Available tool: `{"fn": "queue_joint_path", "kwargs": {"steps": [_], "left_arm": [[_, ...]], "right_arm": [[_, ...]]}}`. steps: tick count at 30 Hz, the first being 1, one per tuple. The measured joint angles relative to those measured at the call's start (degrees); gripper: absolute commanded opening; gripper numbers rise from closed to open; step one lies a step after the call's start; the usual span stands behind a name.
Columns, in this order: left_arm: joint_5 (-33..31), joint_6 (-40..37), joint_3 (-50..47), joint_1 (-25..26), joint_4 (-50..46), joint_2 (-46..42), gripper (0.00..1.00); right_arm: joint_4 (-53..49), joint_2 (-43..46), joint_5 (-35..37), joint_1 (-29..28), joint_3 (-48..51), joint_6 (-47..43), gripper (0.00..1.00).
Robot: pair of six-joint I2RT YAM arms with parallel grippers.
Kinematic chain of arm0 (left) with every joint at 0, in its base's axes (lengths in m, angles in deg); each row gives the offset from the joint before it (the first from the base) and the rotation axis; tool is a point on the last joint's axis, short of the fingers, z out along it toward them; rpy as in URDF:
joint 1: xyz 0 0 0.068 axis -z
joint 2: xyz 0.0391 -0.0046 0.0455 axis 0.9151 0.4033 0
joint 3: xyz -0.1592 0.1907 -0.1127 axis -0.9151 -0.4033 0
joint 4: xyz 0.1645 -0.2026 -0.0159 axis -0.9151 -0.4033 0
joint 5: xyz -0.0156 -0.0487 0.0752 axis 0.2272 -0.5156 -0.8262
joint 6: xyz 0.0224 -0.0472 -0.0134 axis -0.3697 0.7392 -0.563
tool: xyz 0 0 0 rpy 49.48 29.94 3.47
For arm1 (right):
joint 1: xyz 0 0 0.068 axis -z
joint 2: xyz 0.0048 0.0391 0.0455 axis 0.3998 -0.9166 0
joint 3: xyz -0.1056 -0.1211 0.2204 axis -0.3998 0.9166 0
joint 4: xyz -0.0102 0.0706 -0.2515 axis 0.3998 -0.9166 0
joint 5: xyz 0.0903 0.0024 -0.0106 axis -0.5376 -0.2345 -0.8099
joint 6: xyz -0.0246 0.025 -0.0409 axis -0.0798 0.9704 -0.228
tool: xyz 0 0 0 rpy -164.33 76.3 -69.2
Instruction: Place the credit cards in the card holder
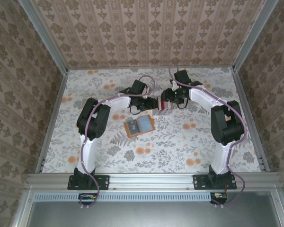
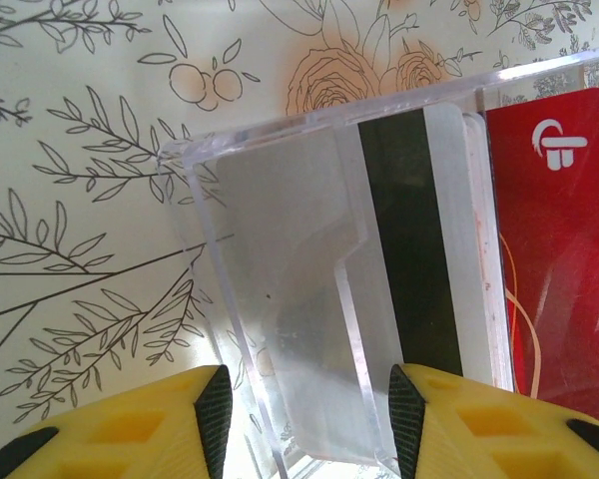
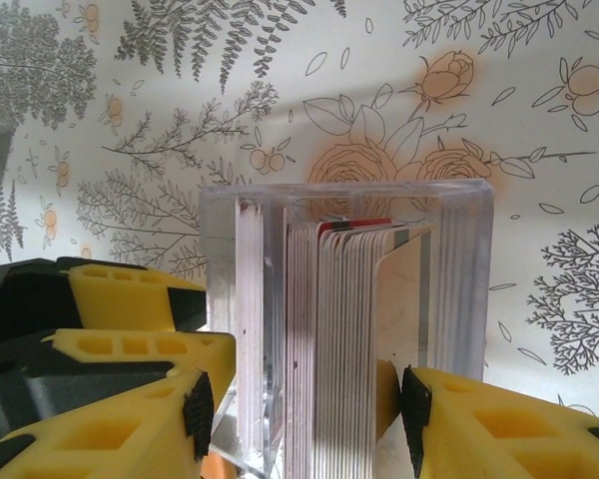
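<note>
Wallpapered, aluminium-framed robot test cell [image 1: 52,47]

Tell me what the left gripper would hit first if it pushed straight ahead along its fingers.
Likely the clear plastic stand between the left gripper's fingers; the cards stand in it just right of that line. Depth is unclear.

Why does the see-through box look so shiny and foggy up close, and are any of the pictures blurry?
Left wrist: light glares off the clear box, making it milky; the red card stays sharp. Right wrist: the yellow fingers are soft, the cards clear. Top external: even light, small details too tiny to read.
</note>
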Motion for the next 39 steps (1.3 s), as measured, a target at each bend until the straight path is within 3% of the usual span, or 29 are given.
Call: {"fn": "queue_joint_path", "kwargs": {"steps": [8, 24, 31, 39], "left_arm": [[0.00, 0.00, 0.00, 0.00, 0.00, 0.00, 0.48], [0.11, 0.00, 0.00, 0.00, -0.07, 0.00, 0.48], [0.13, -0.04, 0.31, -0.02, -0.70, -0.02, 0.48], [-0.46, -1.36, 1.27, -0.13, -5.22, -3.76, 0.48]], "right_arm": [[-0.20, 1.51, 0.02, 0.00, 0.00, -0.04, 0.50], [-2.99, 2.38, 4.31, 0.66, 0.09, -1.97, 0.09], [-4.31, 7.26, 5.97, 1.11, 0.63, -3.06, 0.01], [-4.70, 12.92, 6.86, 1.11, 2.12, -4.42, 0.02]]}}
